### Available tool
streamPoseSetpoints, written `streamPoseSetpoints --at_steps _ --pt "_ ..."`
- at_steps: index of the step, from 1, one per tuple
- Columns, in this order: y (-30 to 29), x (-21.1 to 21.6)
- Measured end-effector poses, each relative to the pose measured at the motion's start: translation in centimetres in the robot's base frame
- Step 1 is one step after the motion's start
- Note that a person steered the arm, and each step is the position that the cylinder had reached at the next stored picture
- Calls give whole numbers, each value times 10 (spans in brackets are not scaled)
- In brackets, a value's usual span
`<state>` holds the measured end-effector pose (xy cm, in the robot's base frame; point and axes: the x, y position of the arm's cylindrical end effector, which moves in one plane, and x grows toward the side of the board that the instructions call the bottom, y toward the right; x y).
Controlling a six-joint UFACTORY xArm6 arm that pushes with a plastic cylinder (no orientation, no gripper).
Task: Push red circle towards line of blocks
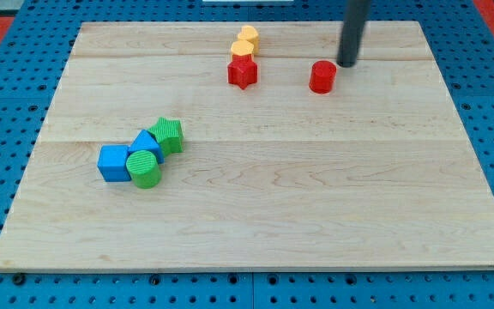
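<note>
The red circle block (322,76) stands near the view's top, right of centre. My tip (347,63) is just to its upper right, a small gap away. To the left a short line of blocks runs top to bottom: a yellow block (248,36), an orange block (242,50) and a red star block (242,72). The red circle is about ninety pixels to the right of the red star.
A cluster sits at the view's lower left: a blue square block (113,162), a blue block (146,144), a green round block (145,168) and a green block (169,135). The wooden board (264,215) lies on a blue pegboard.
</note>
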<state>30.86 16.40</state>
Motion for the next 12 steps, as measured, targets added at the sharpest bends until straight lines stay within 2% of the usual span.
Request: streamPoseSetpoints --at_steps 2,3,4,5,6,12 --pt "-72 54" --pt "-37 44" --pt "-55 7" --pt "-45 7" --pt "-117 32" --pt "-141 40"
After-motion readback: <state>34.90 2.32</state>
